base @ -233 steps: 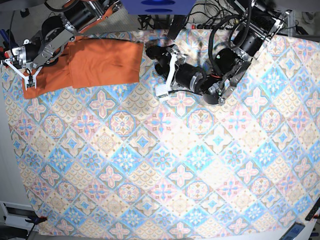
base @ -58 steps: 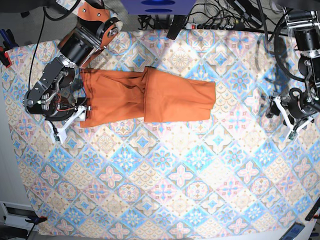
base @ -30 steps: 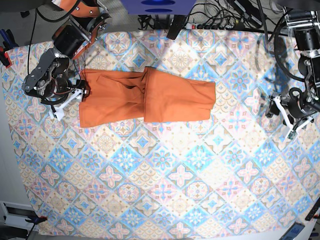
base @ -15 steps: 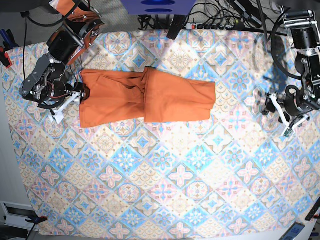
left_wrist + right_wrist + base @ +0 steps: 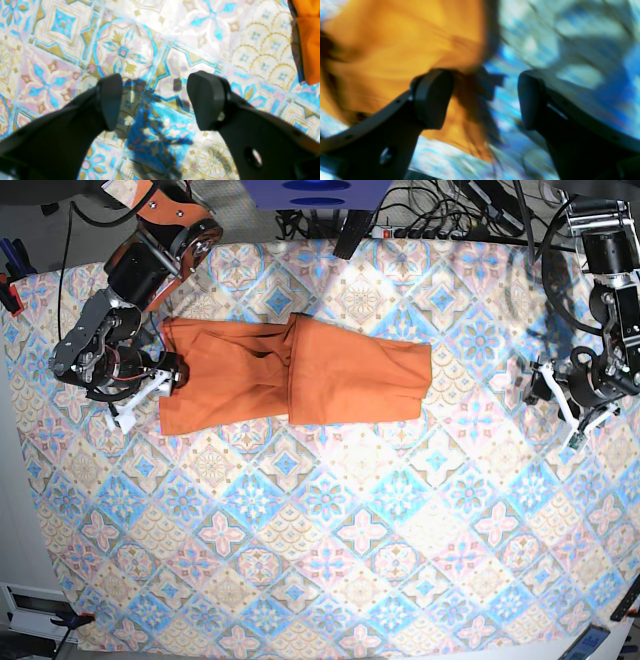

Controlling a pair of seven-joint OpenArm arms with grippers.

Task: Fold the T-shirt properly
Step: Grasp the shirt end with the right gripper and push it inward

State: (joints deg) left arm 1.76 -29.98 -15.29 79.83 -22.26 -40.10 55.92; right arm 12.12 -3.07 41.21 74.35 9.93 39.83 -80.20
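The orange T-shirt (image 5: 300, 372) lies flat on the patterned tablecloth (image 5: 350, 530), left of centre, with a fold ridge down its middle. My right gripper (image 5: 143, 395) is open at the shirt's left edge. In the blurred right wrist view its jaws (image 5: 485, 100) stand apart, with orange cloth (image 5: 395, 55) behind the left finger (image 5: 432, 97) and reaching into the gap. My left gripper (image 5: 562, 408) is open and empty over bare tablecloth, well right of the shirt. In the left wrist view (image 5: 155, 100) only a strip of shirt (image 5: 310, 37) shows at the right edge.
Cables and a blue box (image 5: 318, 192) lie beyond the table's far edge. The tablecloth's front edge runs along the bottom of the base view. The right arm's orange-cased upper part (image 5: 165, 220) stands over the far left corner.
Long ago the shirt lay spread out at the far left corner; it now lies spread left of centre. In the last second the right gripper shifted slightly toward the shirt's left edge; the left gripper stayed still.
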